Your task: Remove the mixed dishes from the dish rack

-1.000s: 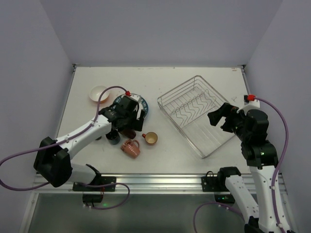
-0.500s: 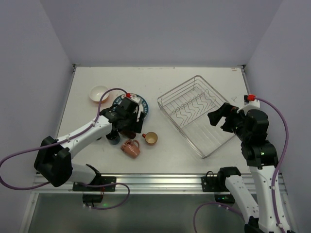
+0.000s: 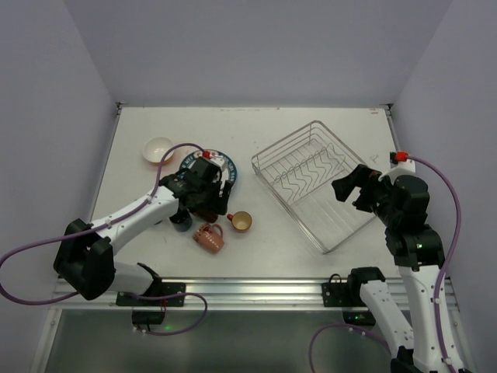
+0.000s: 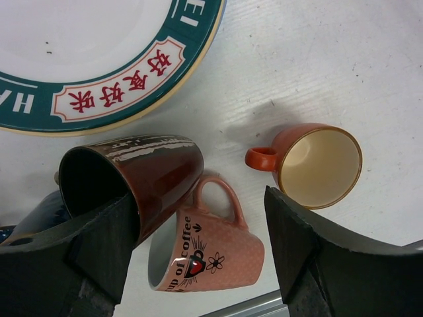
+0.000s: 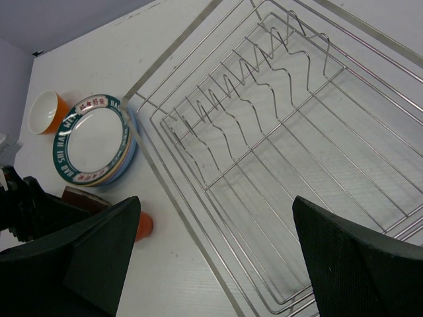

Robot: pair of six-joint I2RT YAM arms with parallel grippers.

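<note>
Since the dish rack (image 3: 314, 183) beneath my right gripper (image 5: 211, 205), which is spread wide and holds nothing, shows no dishes, everything turns on my left gripper (image 4: 198, 205). The plates (image 4: 86, 46) are stacked at 11 o'clock, the brown mug (image 4: 152, 172) lies on its side just by my 9 o'clock finger, its axis running 8 to 2, and my jaws are well apart, gripping nothing I can see
</note>
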